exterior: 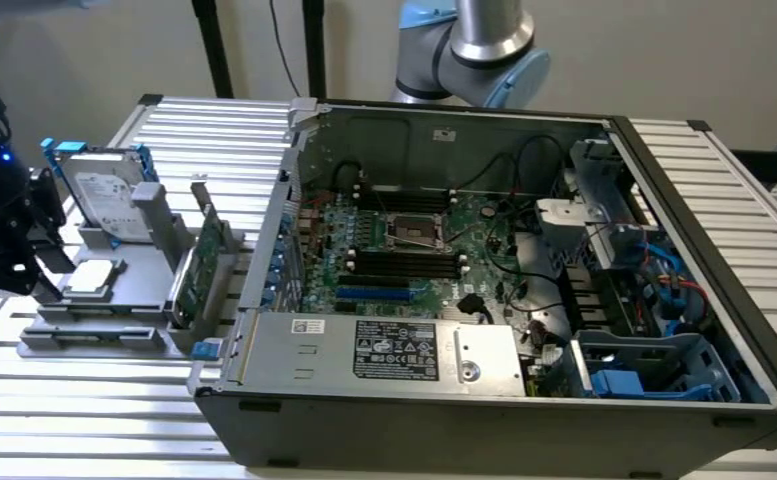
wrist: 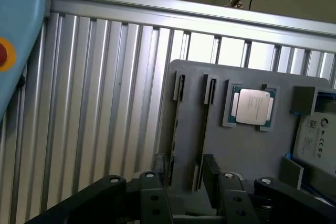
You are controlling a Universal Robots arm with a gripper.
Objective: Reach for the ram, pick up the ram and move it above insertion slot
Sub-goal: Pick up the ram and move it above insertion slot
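A grey holder (exterior: 101, 325) stands on the slatted table at the exterior view's left, beside the open computer case (exterior: 495, 300). A green board (exterior: 196, 270) stands on edge in it with a thin metal bracket at its far end, so it looks like the larger card. In the wrist view, two thin boards (wrist: 177, 124) sit edge-on in the holder's (wrist: 247, 150) slots. I cannot tell which of them is the ram. My gripper (exterior: 44, 265) (wrist: 185, 182) hangs above the holder's end. It is open and holds nothing, and its fingers (wrist: 211, 178) stand either side of the slot lines.
The holder also carries a hard drive (exterior: 105, 195) (wrist: 315, 140) and a CPU (exterior: 92, 278) (wrist: 252, 106). Dark memory slots (exterior: 402, 262) lie on the motherboard inside the case, near the CPU socket (exterior: 412, 228). A power supply (exterior: 381, 350) and cables crowd the case.
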